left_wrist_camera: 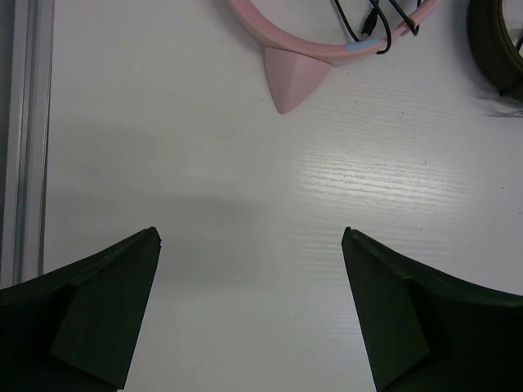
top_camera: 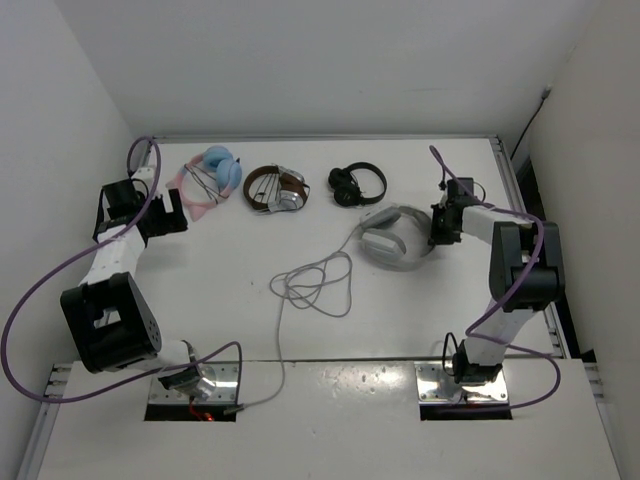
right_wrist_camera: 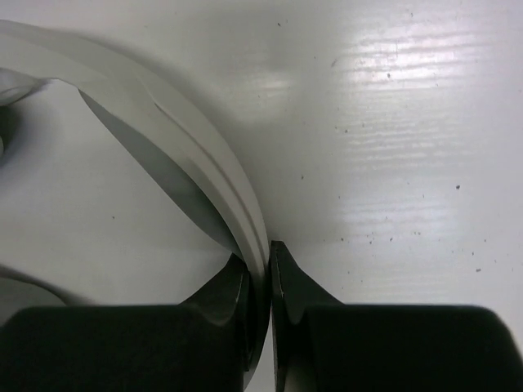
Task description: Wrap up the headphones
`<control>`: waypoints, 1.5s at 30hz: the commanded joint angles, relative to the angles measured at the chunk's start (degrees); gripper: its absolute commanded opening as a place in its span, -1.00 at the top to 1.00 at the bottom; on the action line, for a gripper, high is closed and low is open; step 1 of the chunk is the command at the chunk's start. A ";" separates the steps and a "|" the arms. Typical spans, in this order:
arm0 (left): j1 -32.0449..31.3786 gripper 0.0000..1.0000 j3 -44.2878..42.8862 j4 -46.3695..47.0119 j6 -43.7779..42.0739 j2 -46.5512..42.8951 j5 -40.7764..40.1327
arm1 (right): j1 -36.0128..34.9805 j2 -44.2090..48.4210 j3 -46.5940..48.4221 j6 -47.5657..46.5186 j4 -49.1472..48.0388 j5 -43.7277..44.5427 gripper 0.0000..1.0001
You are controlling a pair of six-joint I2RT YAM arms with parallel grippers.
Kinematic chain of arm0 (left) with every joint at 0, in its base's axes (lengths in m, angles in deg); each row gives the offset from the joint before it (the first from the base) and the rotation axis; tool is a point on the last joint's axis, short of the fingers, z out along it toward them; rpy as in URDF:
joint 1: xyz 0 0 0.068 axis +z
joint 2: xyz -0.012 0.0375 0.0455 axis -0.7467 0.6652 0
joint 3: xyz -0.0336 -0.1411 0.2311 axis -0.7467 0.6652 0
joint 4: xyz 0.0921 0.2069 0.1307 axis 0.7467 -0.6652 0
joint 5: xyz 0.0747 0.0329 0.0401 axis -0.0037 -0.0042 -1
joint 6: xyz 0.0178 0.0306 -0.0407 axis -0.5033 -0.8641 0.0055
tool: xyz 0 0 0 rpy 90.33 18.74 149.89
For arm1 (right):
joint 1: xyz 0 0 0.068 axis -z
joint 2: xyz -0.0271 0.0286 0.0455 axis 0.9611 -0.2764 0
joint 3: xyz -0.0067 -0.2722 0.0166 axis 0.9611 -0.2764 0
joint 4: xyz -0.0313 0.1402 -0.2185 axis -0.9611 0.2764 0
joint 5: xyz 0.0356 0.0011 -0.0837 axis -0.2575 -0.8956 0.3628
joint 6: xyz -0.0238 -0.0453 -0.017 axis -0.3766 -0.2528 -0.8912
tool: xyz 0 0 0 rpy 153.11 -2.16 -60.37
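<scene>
Item: white headphones (top_camera: 392, 240), lying right of centre on the counter (top_camera: 200, 290); grey cable (top_camera: 315, 283) looped toward the near edge. Right claw (right_wrist_camera: 261, 265) barely open at the headband (right_wrist_camera: 188, 155). Left claw (left_wrist_camera: 251, 237) released, spread above the counter near pink headphones (left_wrist_camera: 294, 69).

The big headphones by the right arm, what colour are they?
The headphones are white to light grey, seen best in the top external view.

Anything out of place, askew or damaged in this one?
The cable of the headphones sprawls across the table in loose overlapping loops, its end trailing over the near edge toward the left arm's base. Nothing looks spilled or damaged.
</scene>
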 commanded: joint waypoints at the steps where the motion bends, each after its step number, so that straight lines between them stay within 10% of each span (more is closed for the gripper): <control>1: -0.40 -0.98 0.64 1.14 -1.25 -0.44 1.22 | -0.94 3.97 -1.12 2.56 -0.74 0.81 0.99; 7: -0.40 -0.98 0.65 1.14 -2.30 -0.44 2.45 | -3.49 4.67 -1.12 -1.20 -0.55 2.66 0.20; 13: -0.40 -0.98 0.12 1.14 -2.83 -0.44 2.45 | -1.83 -0.51 4.85 -4.90 1.99 0.65 0.05; 31: -0.40 -0.98 -1.64 0.61 -3.88 1.23 2.98 | 0.29 -5.88 3.38 -9.38 3.58 0.02 0.25; 37: -0.40 -0.98 -0.94 0.08 -5.19 0.62 4.90 | -0.24 -2.19 0.64 -8.16 3.40 -0.50 1.00; 45: -1.80 -0.98 2.49 -5.44 -18.89 -4.75 20.10 | 1.96 6.86 9.23 -2.36 9.19 -10.41 1.00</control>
